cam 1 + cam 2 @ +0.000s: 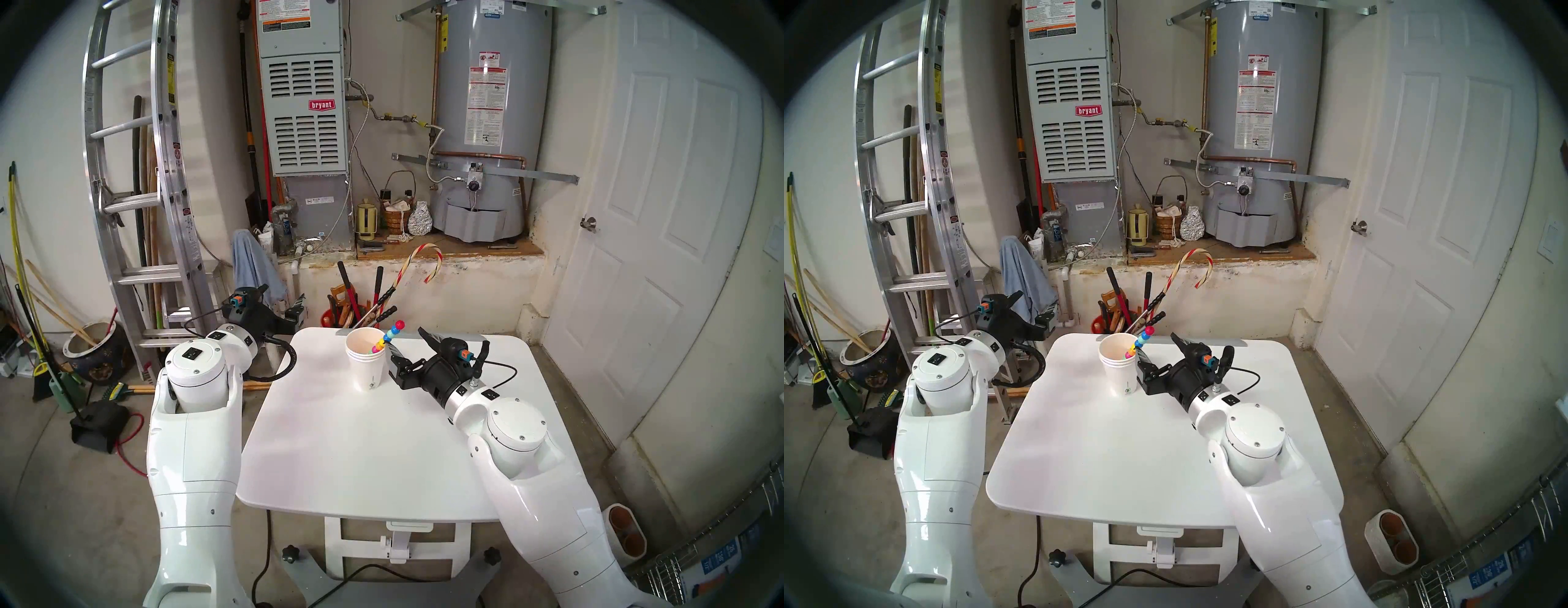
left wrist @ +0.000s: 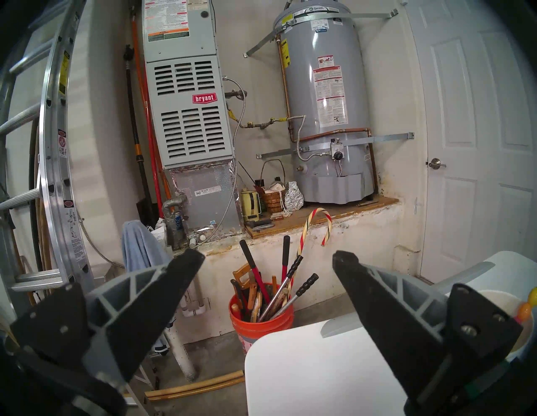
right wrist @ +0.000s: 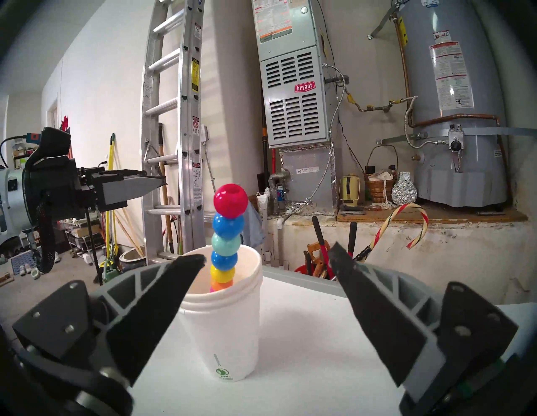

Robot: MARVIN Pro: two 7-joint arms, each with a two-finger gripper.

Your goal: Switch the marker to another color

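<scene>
The marker (image 1: 390,337), a stick of stacked glossy balls with a red one on top, leans in a stack of white paper cups (image 1: 367,361) at the far middle of the white table (image 1: 339,446). My right gripper (image 1: 405,339) hovers open just right of the cups, holding nothing. In the right wrist view the marker (image 3: 228,232) and cups (image 3: 223,319) stand ahead of the right gripper (image 3: 267,254), nearer its left finger. My left gripper (image 1: 297,314) stays open and empty off the table's far left corner, seen as the left gripper (image 2: 268,255) facing the wall.
An orange bucket (image 2: 261,319) of red-and-black-handled tools with a striped candy cane (image 1: 424,263) stands on the floor behind the table. A ladder (image 1: 140,191) leans at the left. Furnace, water heater and a white door line the back and right.
</scene>
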